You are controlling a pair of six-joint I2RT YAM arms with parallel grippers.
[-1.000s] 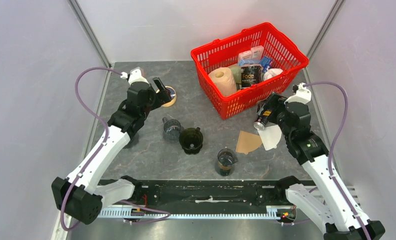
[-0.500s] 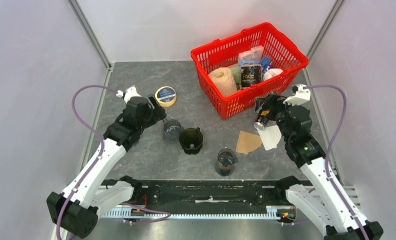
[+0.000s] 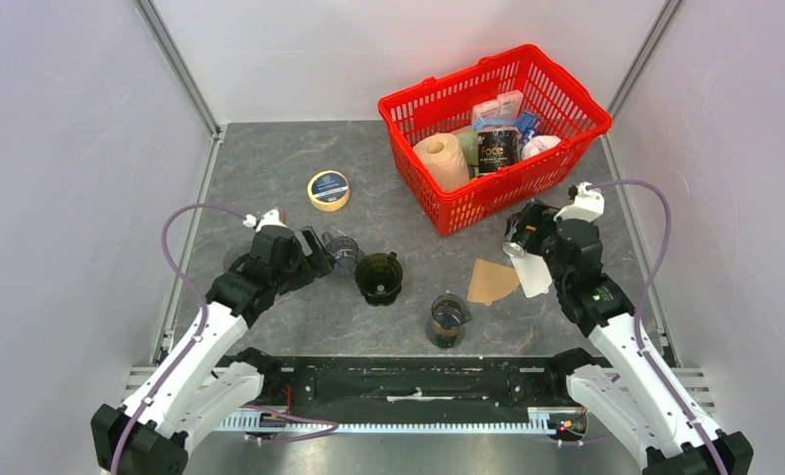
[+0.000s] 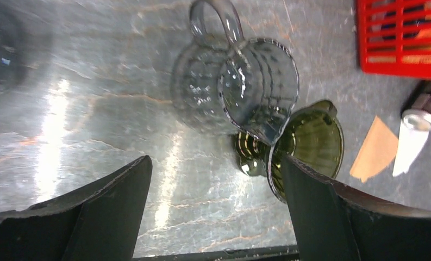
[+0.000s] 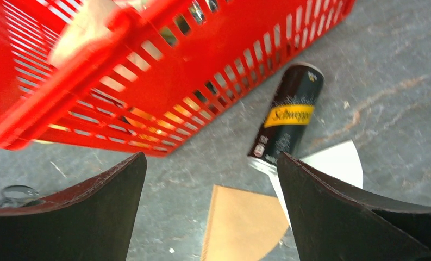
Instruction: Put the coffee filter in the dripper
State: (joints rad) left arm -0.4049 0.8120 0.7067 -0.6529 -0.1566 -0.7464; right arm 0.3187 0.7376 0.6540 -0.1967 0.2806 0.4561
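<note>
The brown filter lies flat on the table, right of the dripper and apart from it, its far edge touching or slightly overlapping a white filter. Assessment: thin paper, very light, limp and easily creased or torn. Because it lies flush with the surface, it offers little purchase. The best hold appears to be its free edge on the dripper side, pinched once that edge is lifted. The white filter seems partly pinned by a can lying on its side, so the brown one is the freer of the two. The dripper stands upright, mouth open, with a glass jug just beside it and a glass cup near its front. The right gripper hovers above the filters beside the red basket, jaws spread wide, holding nothing. The left gripper hangs just left of the jug, likewise spread and empty.
</note>
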